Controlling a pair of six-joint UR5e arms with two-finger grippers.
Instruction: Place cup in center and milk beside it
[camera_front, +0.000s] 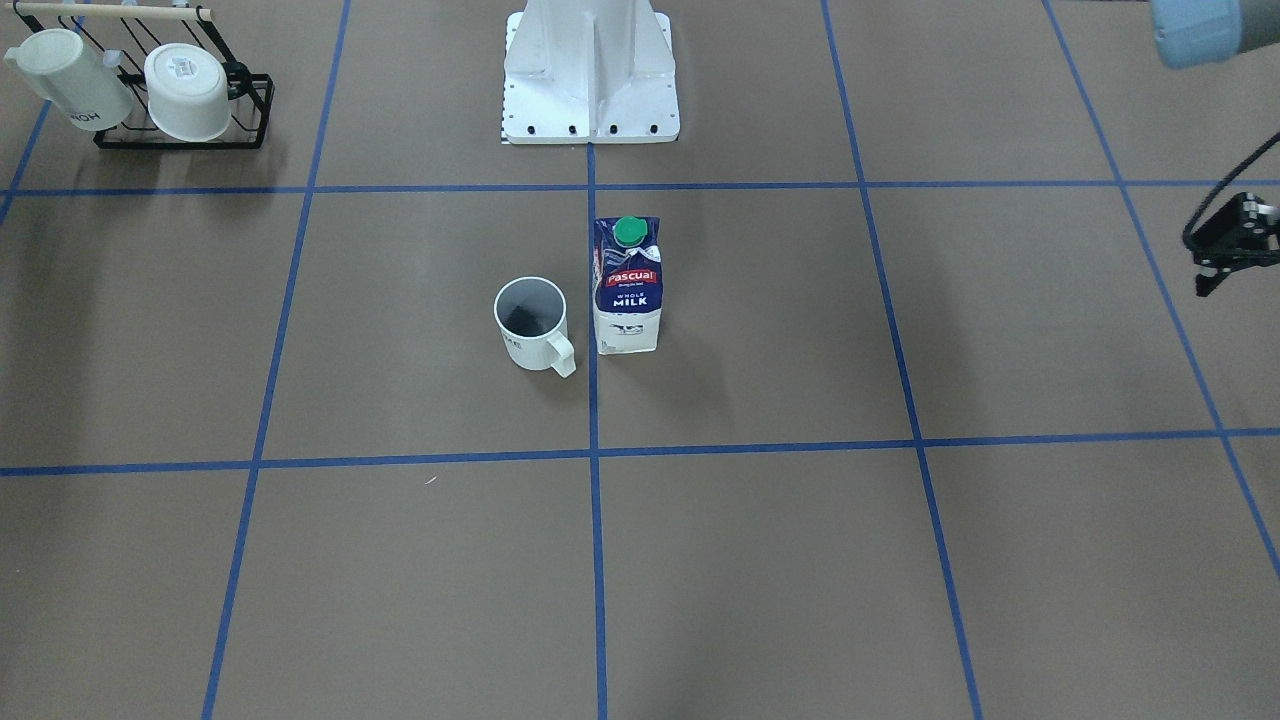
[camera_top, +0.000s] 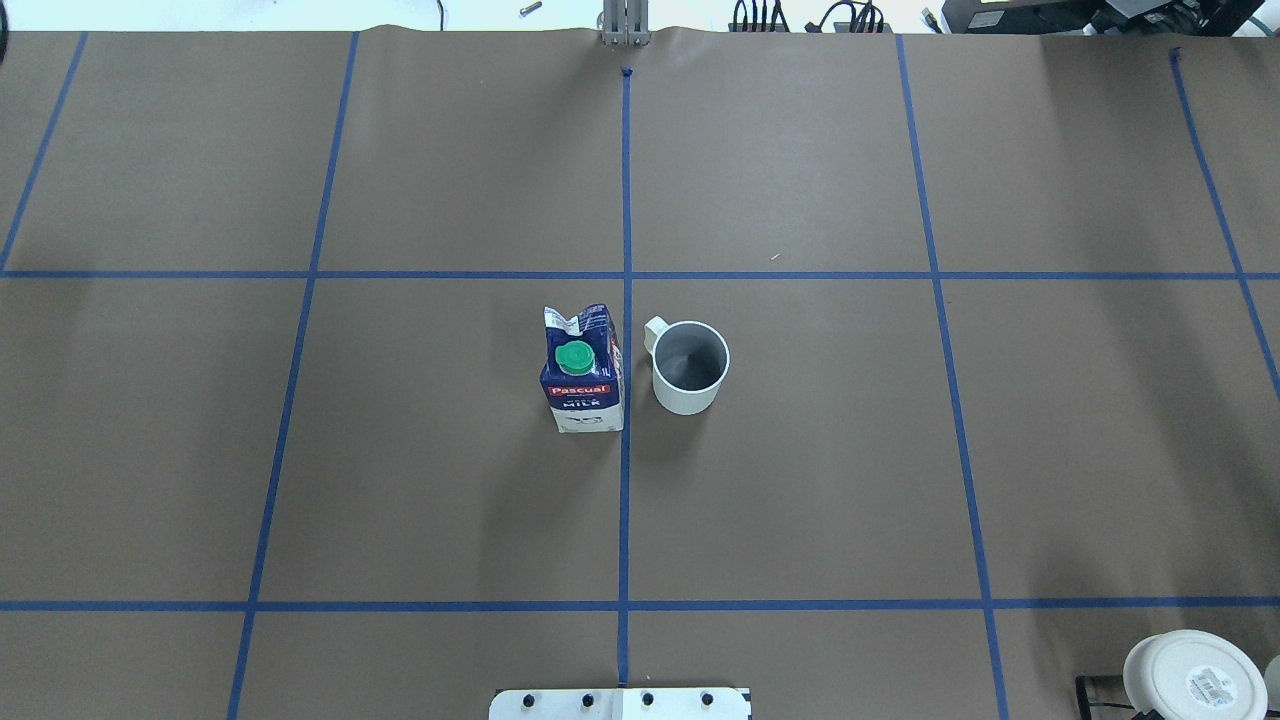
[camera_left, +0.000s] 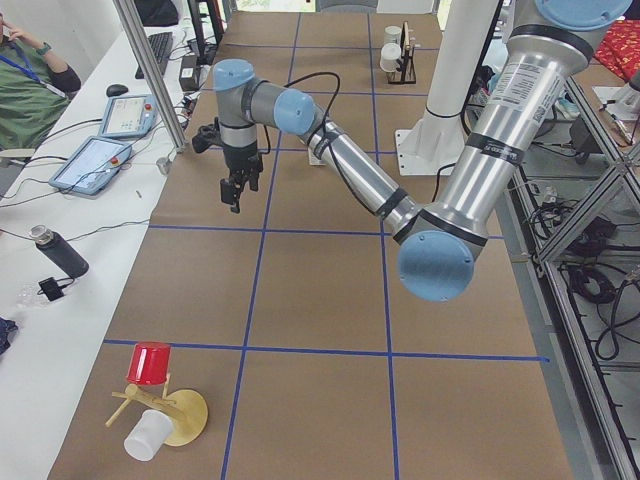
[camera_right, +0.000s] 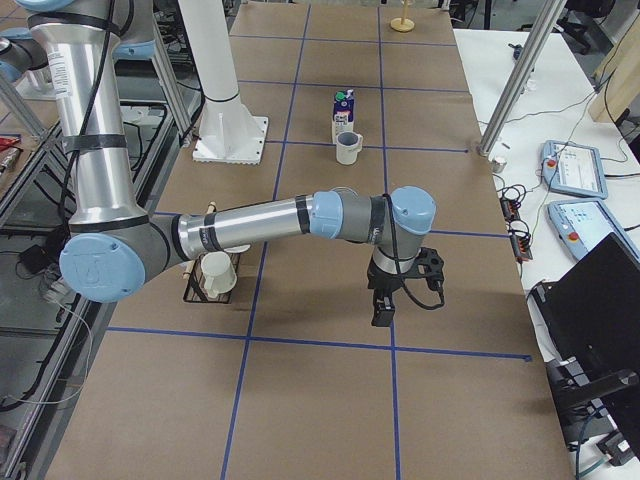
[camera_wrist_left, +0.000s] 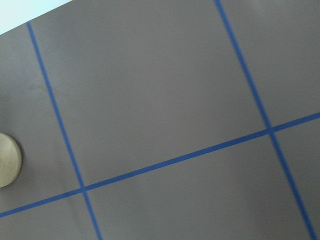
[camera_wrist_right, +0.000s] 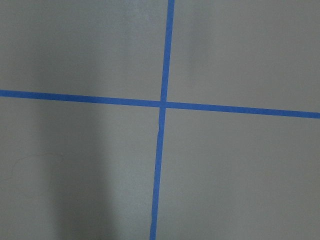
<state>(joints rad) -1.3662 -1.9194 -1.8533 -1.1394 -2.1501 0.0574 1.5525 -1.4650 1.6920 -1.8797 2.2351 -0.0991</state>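
The cup, a small white mug with a dark grey inside, stands upright in the center squares, just beside the middle blue tape line. The milk, a navy and white carton with a green cap, stands upright right next to it across that line, with a small gap between them. Both also show in the overhead view: cup, milk. My left gripper hangs far off at the table's end and holds nothing; it is open. My right gripper hovers over bare paper, far from both; it is open.
A black wire rack holding two white mugs stands near the robot base on my right. A wooden mug stand with a red cup and a white cup sits at the left end. An operator and tablets are beyond the table edge.
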